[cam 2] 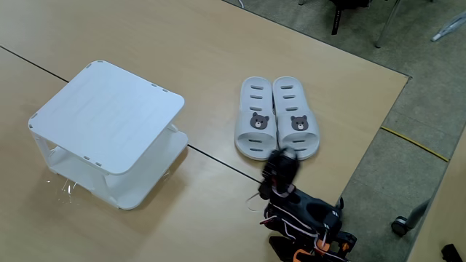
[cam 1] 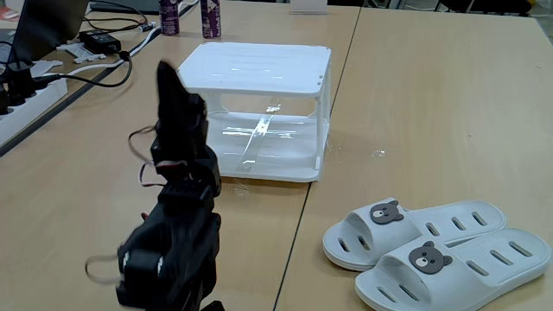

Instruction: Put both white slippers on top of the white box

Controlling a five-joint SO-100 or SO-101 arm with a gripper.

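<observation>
Two white slippers lie side by side on the wooden table, bear badges up: one (cam 1: 413,226) (cam 2: 255,120) beside the other (cam 1: 462,266) (cam 2: 295,120). The white box (cam 1: 256,66) (cam 2: 108,115) stands apart from them, and its flat slatted top is bare. My black arm is raised upright at the near side of the table. Its gripper (cam 1: 165,73) (cam 2: 282,159) shows no gap between the fingers and holds nothing. In a fixed view its tip sits just short of the slippers' toe ends; in the other it rises in front of the box's left corner.
Cables, a black adapter (cam 1: 99,40) and a white power strip (cam 1: 26,97) crowd the far left of the table. Two purple bottles (cam 1: 170,15) stand behind the box. The table edge (cam 2: 378,127) runs close to the slippers, with floor beyond.
</observation>
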